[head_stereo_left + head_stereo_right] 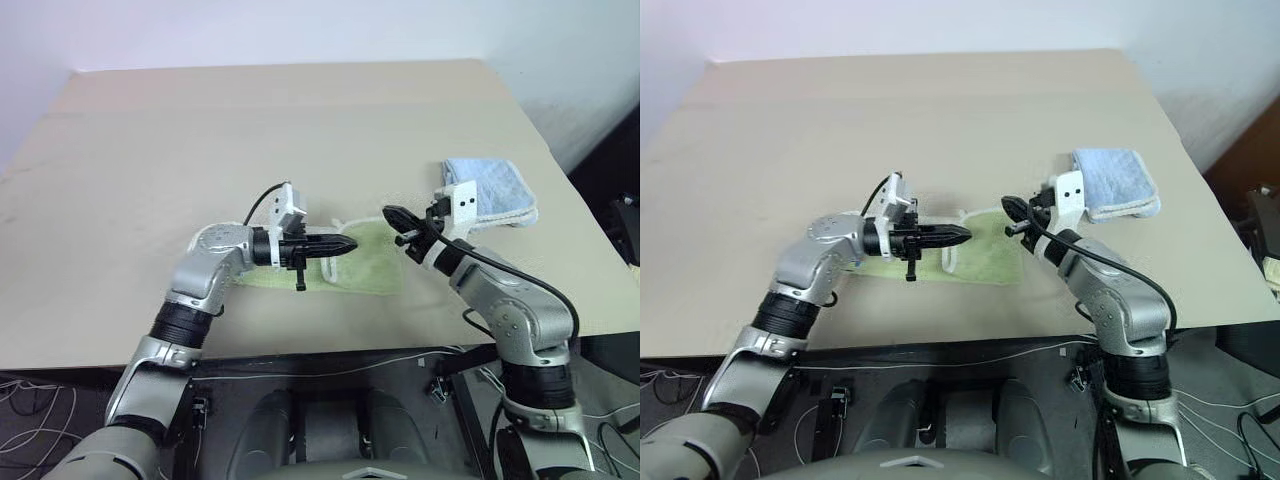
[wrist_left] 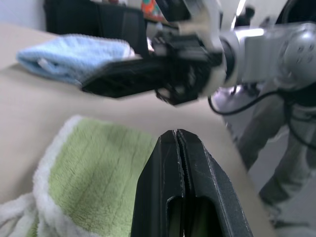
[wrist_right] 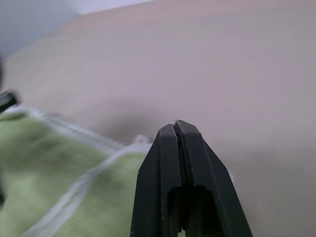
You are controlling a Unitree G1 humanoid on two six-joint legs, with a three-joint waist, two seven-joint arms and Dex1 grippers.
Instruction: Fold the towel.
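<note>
The light yellow-green towel (image 1: 368, 262) lies flat on the table near the front edge, its white edging (image 3: 74, 129) showing. My left gripper (image 1: 352, 244) hovers level above the towel's middle, pointing right, shut with nothing between its fingers. My right gripper (image 1: 388, 213) hangs above the towel's right end, pointing left toward the other gripper, shut and empty too. The two tips stand a short gap apart. The left arm hides part of the towel's left side.
A folded pale blue towel (image 1: 492, 190) lies at the right side of the table (image 1: 250, 130), behind my right wrist. The table's front edge runs just below the green towel. A dark cable (image 1: 500, 268) trails along my right arm.
</note>
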